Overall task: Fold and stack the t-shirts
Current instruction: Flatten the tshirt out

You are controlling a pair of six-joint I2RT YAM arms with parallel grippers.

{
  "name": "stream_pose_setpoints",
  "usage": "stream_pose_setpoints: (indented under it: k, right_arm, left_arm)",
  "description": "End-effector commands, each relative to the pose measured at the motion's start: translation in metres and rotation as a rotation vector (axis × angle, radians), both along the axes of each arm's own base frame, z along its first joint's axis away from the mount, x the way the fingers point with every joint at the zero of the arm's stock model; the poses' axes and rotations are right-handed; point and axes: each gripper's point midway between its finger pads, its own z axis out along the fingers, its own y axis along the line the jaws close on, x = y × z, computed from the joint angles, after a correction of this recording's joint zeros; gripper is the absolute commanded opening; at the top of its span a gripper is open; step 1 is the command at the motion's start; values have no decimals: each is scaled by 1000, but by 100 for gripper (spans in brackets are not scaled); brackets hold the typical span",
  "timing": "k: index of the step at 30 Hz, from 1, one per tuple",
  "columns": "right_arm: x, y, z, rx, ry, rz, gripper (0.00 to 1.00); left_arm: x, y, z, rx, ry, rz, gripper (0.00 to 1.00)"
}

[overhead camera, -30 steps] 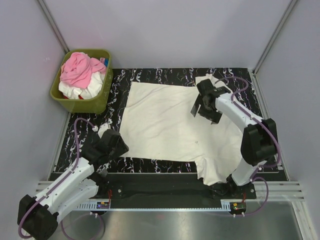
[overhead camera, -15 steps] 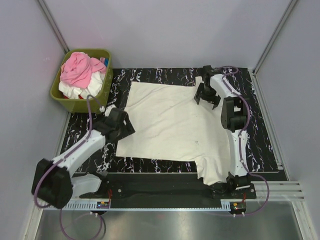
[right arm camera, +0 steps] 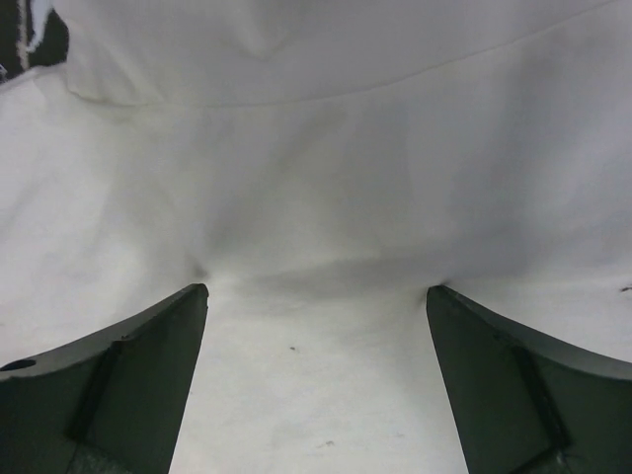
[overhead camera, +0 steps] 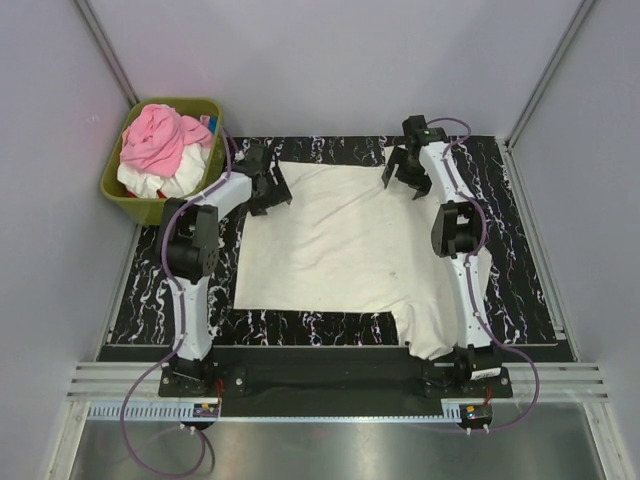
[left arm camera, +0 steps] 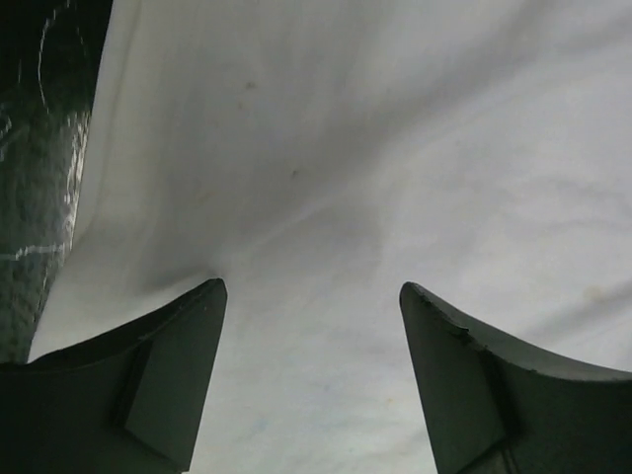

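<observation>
A cream t-shirt (overhead camera: 340, 240) lies spread flat on the black marbled mat (overhead camera: 510, 250), with one sleeve hanging over the near edge at the right. My left gripper (overhead camera: 272, 192) is at the shirt's far-left corner. It is open, and its fingertips (left arm camera: 209, 294) press down on the cream t-shirt (left arm camera: 395, 148). My right gripper (overhead camera: 405, 185) is at the far-right corner, wide open. Its fingertips (right arm camera: 196, 293) dimple the cream t-shirt (right arm camera: 316, 197) near a hem line. Nothing is pinched between either pair of fingers. A pink t-shirt (overhead camera: 155, 135) and a white t-shirt (overhead camera: 165, 182) are heaped in the basket.
The olive-green basket (overhead camera: 205, 205) stands at the back left, just off the mat and close to my left arm. Grey walls enclose the back and both sides. A metal rail (overhead camera: 330, 385) carrying the arm bases runs along the near edge.
My left arm has reached from the near-left side to the shirt's far-left corner, and its jaws have widened. My right gripper has moved back to the far-right corner.
</observation>
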Motion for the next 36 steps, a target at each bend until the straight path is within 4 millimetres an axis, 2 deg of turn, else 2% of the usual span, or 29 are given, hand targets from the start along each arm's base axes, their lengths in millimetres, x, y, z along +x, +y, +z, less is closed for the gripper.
stream_pose_setpoints:
  k: [1, 2, 5, 7, 8, 9, 10, 11, 12, 13, 14, 15, 16, 17, 18, 19, 20, 21, 22, 23, 25, 26, 27, 28, 29, 31, 32, 34, 36]
  right_arm:
    - [29, 12, -30, 137, -66, 34, 100]
    - [36, 12, -27, 148, -91, 32, 100]
    - [59, 11, -8, 199, -189, 24, 100]
    - [73, 14, 23, 234, -277, 48, 100]
    - [78, 13, 37, 237, -312, 64, 99]
    - [85, 15, 74, 248, -395, 87, 100]
    - [88, 16, 94, 251, -437, 100, 100]
    - [89, 15, 115, 247, -476, 109, 100]
    - [88, 15, 129, 246, -501, 117, 100]
    - [82, 14, 173, 250, -570, 127, 100]
    - [77, 16, 191, 251, -591, 130, 100]
    - [63, 12, 219, 247, -615, 124, 100]
    - [54, 9, 230, 240, -616, 119, 100]
    - [34, 1, 244, 216, -599, 83, 100]
    - [23, -4, 247, 201, -581, 57, 100]
    - [10, -8, 249, 191, -560, 32, 100]
    - [-9, -12, 222, 186, -463, -6, 100]
    - [-30, -12, 244, 194, -485, -12, 100]
    - [-45, -12, 239, 199, -457, -26, 100]
    - [-73, -12, 229, 203, -408, -46, 100]
    - [-105, -6, 216, 181, -357, -47, 100]
    - [-133, -5, 201, 171, -311, -58, 100]
    - [-147, 0, 192, 166, -289, -73, 100]
    - [-161, 4, 185, 177, -267, -71, 100]
    - [-186, 12, 170, 222, -218, -51, 100]
    - [-212, 25, 157, 255, -176, -40, 100]
    - [-231, 27, 147, 264, -152, -33, 100]
    - [-250, 33, 140, 274, -138, -31, 100]
    - [-273, 39, 134, 295, -124, -4, 100]
  left_arm:
    - [23, 9, -7, -34, 25, -11, 77]
    - [27, 16, -14, -31, 36, -5, 77]
    - [49, 28, -4, -17, 29, 3, 77]
    - [57, 34, 5, 10, 26, 9, 77]
    - [60, 36, 20, 13, 14, 6, 77]
    - [61, 36, 29, 13, 3, 5, 77]
    - [62, 40, 52, 27, -41, 20, 77]
    - [61, 41, 65, 24, -62, 25, 77]
    - [54, 42, 71, 25, -66, 28, 79]
    - [49, 43, 105, 13, -127, 34, 81]
    - [44, 44, 117, 10, -149, 36, 84]
    - [28, 48, 112, 16, -124, 39, 86]
    - [15, 50, 144, 7, -182, 42, 87]
    - [4, 52, 148, 7, -189, 42, 87]
    - [-18, 56, 132, 15, -144, 44, 88]
    - [-36, 60, 150, 8, -179, 48, 88]
    - [-49, 62, 148, 7, -177, 52, 88]
    - [-80, 65, 117, 11, -97, 49, 88]
    - [-95, 67, 130, -6, -135, 58, 88]
    - [-109, 68, 124, -14, -126, 67, 88]
    - [-152, 69, 100, -43, -77, 79, 88]
    - [-167, 68, 90, -47, -59, 82, 88]
    - [-192, 66, 78, -56, -29, 98, 88]
    - [-205, 64, 70, -65, -9, 104, 88]
    - [-216, 61, 64, -75, 6, 106, 88]
    - [-233, 52, 60, -87, -2, 121, 88]
    - [-245, 53, 49, -73, 24, 127, 88]
    - [-254, 56, 41, -49, 28, 149, 88]
    - [-266, 62, 22, -31, 58, 166, 86]
